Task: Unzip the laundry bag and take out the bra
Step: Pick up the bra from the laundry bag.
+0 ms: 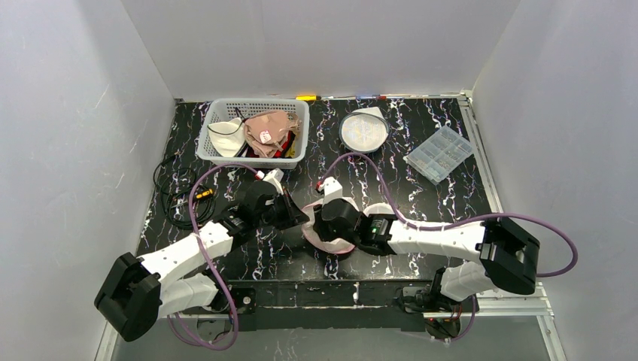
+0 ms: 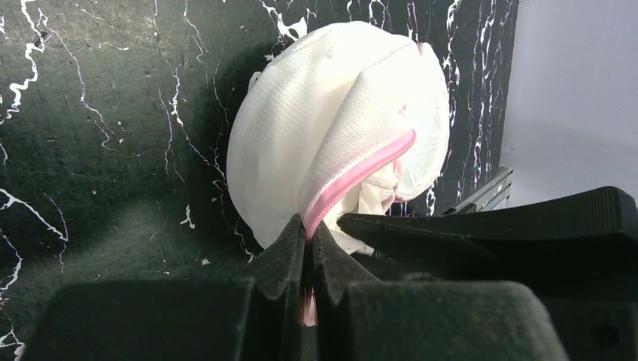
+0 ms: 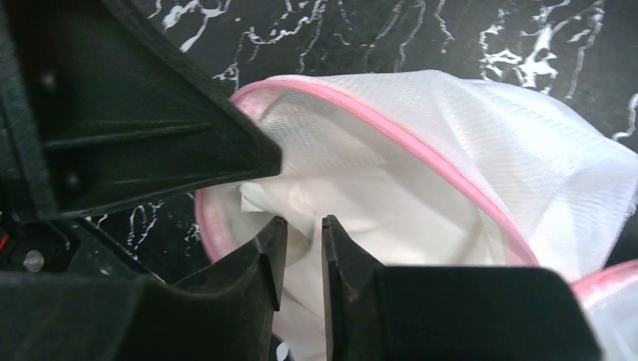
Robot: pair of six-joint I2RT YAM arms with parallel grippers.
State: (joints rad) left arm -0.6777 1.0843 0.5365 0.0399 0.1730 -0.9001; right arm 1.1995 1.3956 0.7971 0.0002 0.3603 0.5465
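The white mesh laundry bag (image 1: 335,244) with a pink zipper rim lies on the black marbled table between my two grippers. In the left wrist view the bag (image 2: 301,128) is domed and its pink zipper edge (image 2: 365,174) runs down into my left gripper (image 2: 310,235), which is shut on that edge. My right gripper (image 3: 303,223) is inside the bag's open mouth (image 3: 421,143). Its jaws stand narrowly apart with white bra fabric (image 3: 391,218) showing between them. The rest of the bra is hidden in the bag.
A grey basket (image 1: 218,154) holding garments stands at the back left. A round white mesh bag (image 1: 363,129) and a clear plastic parts box (image 1: 440,154) are at the back right. Black cables (image 1: 177,194) lie at the left.
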